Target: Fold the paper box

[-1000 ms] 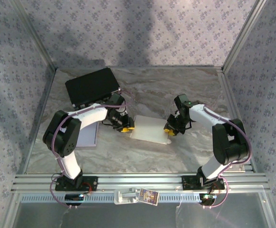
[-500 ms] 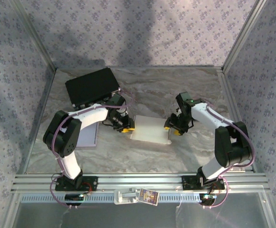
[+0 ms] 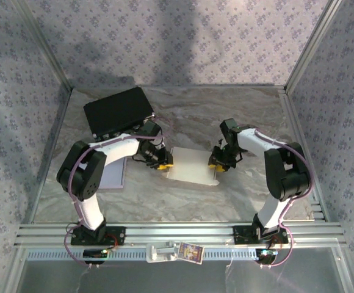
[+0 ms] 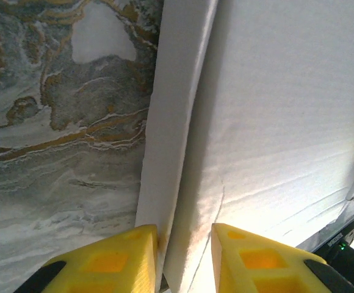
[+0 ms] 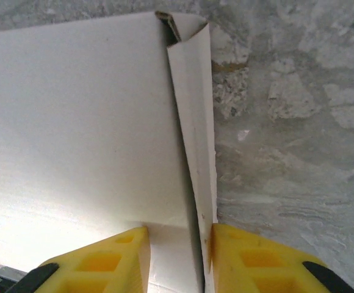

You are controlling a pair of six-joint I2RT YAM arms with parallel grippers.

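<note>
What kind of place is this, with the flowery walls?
Probably a robot test booth. A left arm and a right arm are bolted to a metal rail at the edge of a marble-patterned table, and flowery walls close it in. A paper box lies between the arms.

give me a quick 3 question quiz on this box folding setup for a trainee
1. True or false: the paper box already stands closed on all sides.
2. In the left wrist view, what runs between the fingertips of the left gripper? A) a cable B) a raised side flap of the box C) a pen
3. Which gripper is at the box edge opposite the left gripper?

Key: 1 false, its white panel lies flat and open. 2 B. 3 the right gripper, which also straddles a flap.
</note>
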